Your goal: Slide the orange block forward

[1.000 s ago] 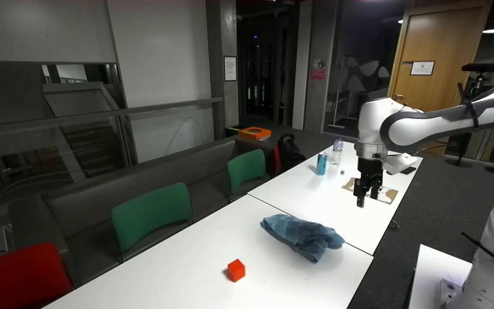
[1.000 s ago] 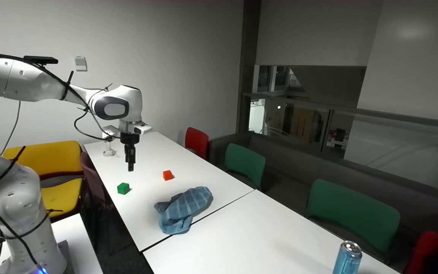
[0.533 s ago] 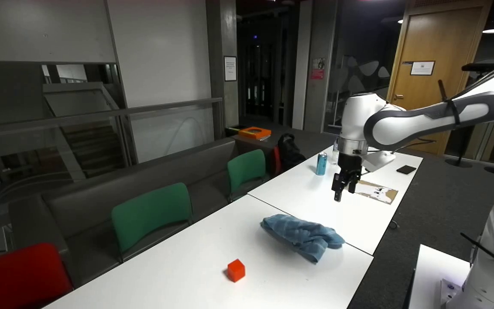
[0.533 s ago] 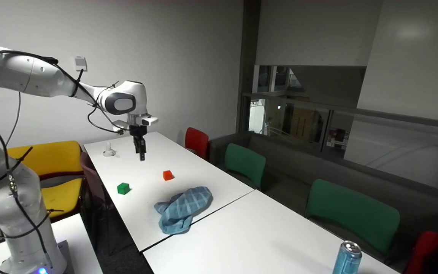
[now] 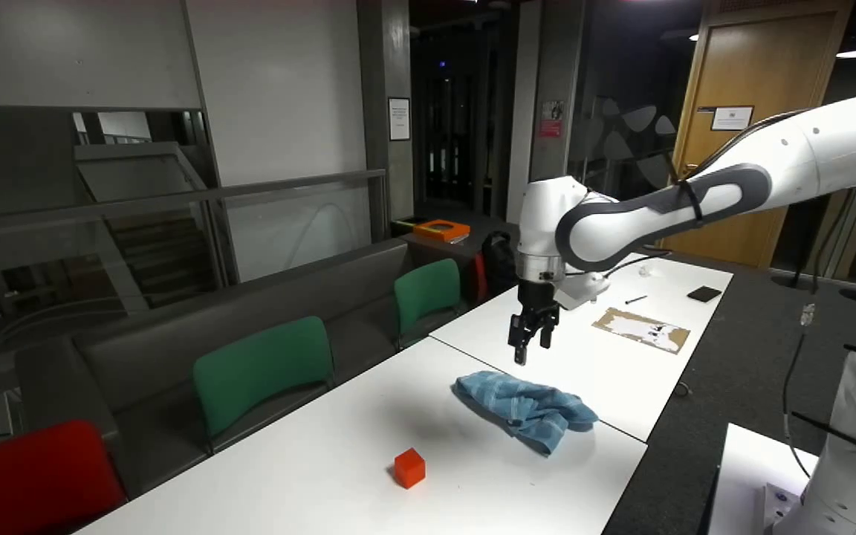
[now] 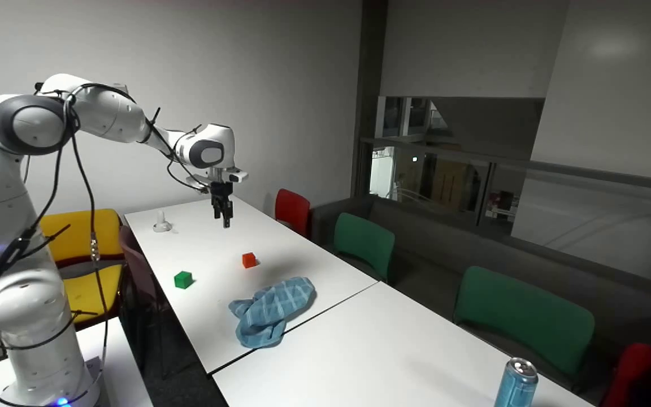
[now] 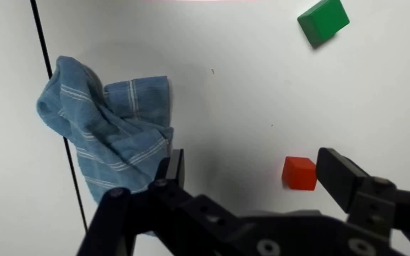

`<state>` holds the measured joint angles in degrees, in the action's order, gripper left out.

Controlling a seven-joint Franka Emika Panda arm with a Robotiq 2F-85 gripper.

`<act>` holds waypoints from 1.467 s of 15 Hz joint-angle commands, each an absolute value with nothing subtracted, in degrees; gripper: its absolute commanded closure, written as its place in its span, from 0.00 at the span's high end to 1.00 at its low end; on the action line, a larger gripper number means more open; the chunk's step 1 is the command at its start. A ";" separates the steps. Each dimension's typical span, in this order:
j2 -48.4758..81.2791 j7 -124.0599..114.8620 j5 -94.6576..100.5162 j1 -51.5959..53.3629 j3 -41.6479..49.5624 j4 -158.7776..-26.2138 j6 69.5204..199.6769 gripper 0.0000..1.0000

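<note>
- While the white arm rises at the far left of an exterior view, a black cable hangs down beside it.
- Behind the arm is a yellow chair, partly covered by it and by the cable.
- Toward the far end of the table, near its left edge, stands a white object, too small to identify.
- Closer along that edge sits a green block; the wrist view has it at the upper right.
- Next comes the gripper, raised above the table and pointing down. Its two fingers stand spread wide in the wrist view.
- A little to the right, the orange block rests on the table in both exterior views, apart from the raised fingertips. In the wrist view it shows between the fingers, close by the outline of the one on the right.
- Nearer the camera than both blocks, a crumpled blue cloth with pale stripes lies across the black seam between two tabletops.
- Beyond the table stand a red chair and, farther right, two green chairs before a grey sofa.
- At the lower right a blue can stands upright, its bottom cut off.
</note>
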<state>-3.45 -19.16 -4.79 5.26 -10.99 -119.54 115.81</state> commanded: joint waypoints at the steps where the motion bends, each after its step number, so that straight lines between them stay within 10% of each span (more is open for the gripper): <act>1: -0.76 -19.17 -4.74 6.97 -10.22 -116.89 114.04 1.00; 22: 22.46 -2.52 7.02 12.99 -10.87 -91.13 113.95 1.00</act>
<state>17.84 -7.47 6.95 12.46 -11.18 -98.98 115.30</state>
